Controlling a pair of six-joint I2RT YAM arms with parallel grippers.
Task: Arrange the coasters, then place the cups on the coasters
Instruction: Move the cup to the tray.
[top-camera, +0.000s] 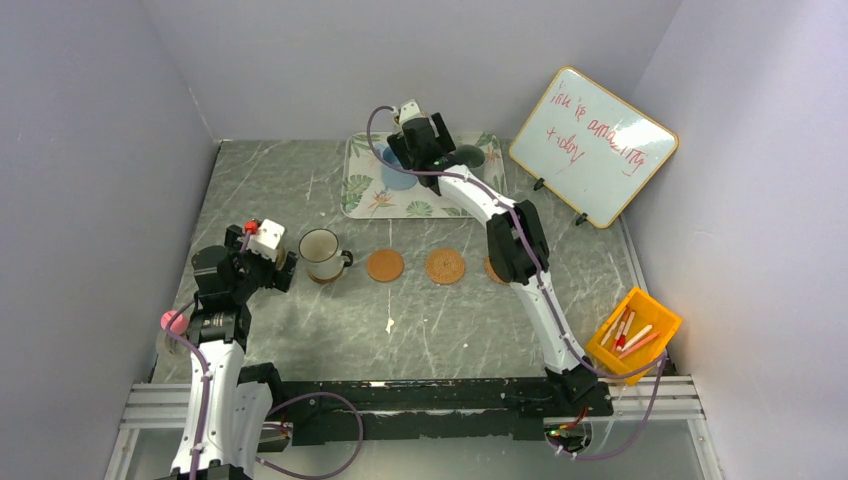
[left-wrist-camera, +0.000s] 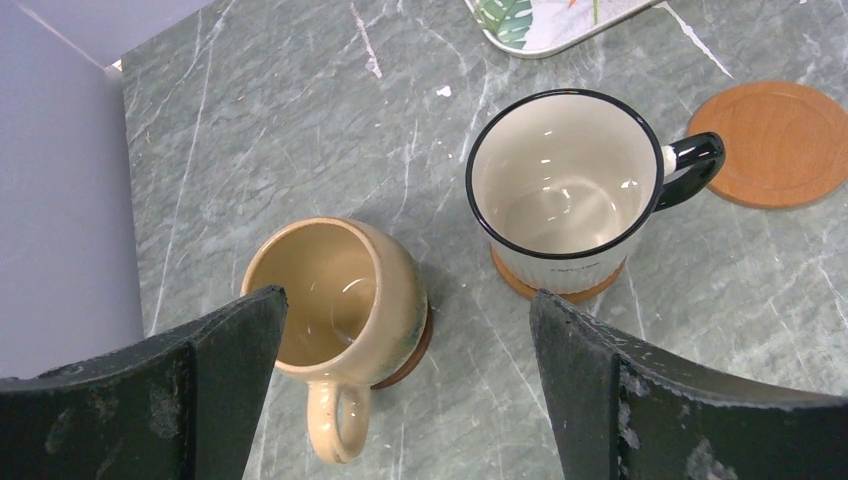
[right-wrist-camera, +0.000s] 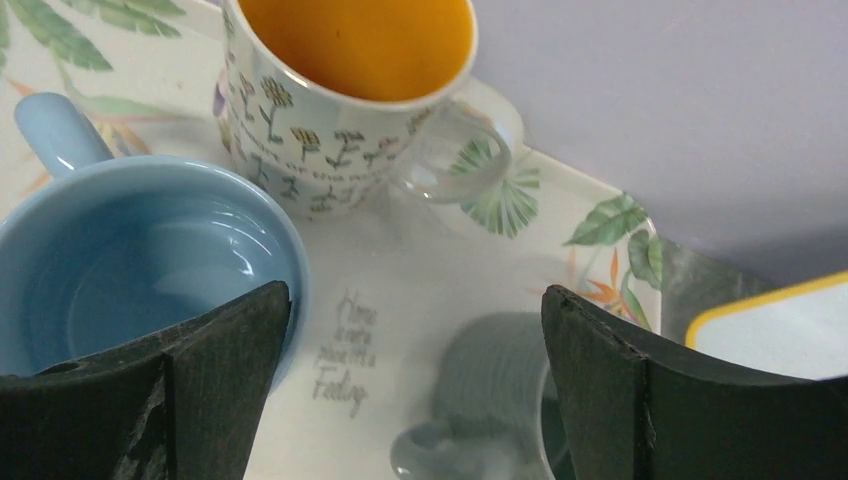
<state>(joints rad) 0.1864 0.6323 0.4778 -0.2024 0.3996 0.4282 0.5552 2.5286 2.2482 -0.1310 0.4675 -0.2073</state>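
— Where do the cups stand?
— Two are on the table (top-camera: 450, 330). The tan mug (left-wrist-camera: 335, 295) sits on a dark coaster (left-wrist-camera: 415, 350), its handle at 6 o'clock in the left wrist view. The white mug (left-wrist-camera: 565, 175) is at its 2 o'clock on a brown coaster (left-wrist-camera: 545, 290), handle at 3 o'clock.
— Any coasters bare?
— A smooth coaster (left-wrist-camera: 770, 140) lies just past that handle. From above, a woven coaster (top-camera: 445, 266) lies at its 3 o'clock, and a half-hidden coaster (top-camera: 489, 268) shows beside the right arm.
— The other cups?
— They are on the leaf-print tray (top-camera: 425, 205) at the table's 12 o'clock: the light blue mug (right-wrist-camera: 130, 260), the patterned mug (right-wrist-camera: 350, 90) and the grey-green mug (right-wrist-camera: 490, 390).
— The grippers?
— The left gripper (left-wrist-camera: 405, 300) is spread wide above the two mugs, holding nothing. The right gripper (right-wrist-camera: 415, 297) is wide over the tray, also empty.
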